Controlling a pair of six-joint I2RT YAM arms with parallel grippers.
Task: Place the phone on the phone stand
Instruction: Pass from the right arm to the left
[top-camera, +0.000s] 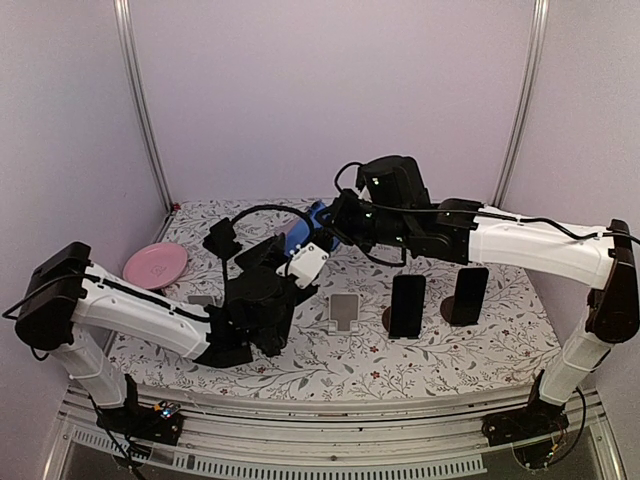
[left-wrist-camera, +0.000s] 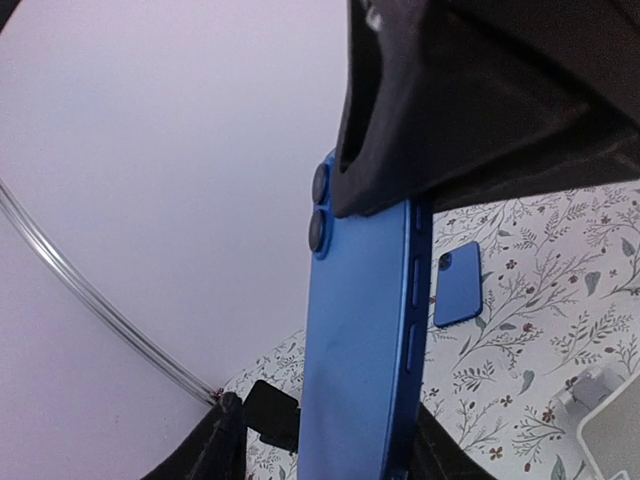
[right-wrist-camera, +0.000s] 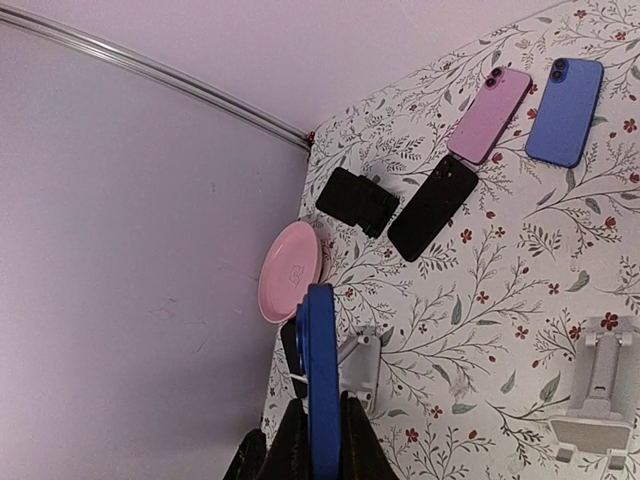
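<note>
While your right fingers (right-wrist-camera: 292, 450) pinch the phone (right-wrist-camera: 318, 370), left fingers (left-wrist-camera: 205, 462) flank its other end, grip unclear; the stand (top-camera: 344, 310) sits near-right

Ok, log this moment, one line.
mid-air handover | right pincer: shut on glossy blue phone | left pincer: flanking it, grip unclear | white plastic stand: empty

Phones, six: one raised blue phone (right-wrist-camera: 318, 380); three lying flat toward the far side: pink phone (right-wrist-camera: 490, 115), flat blue phone (right-wrist-camera: 565, 112), black phone (right-wrist-camera: 433, 207); two upright at the right: dark phone A (top-camera: 407, 305), dark phone B (top-camera: 467, 295). White stands, two: left white stand (right-wrist-camera: 360, 365), middle white stand (top-camera: 345, 312). Black stand (right-wrist-camera: 355, 200), one, far left. Pink plate (top-camera: 155, 265), one, left.
</note>
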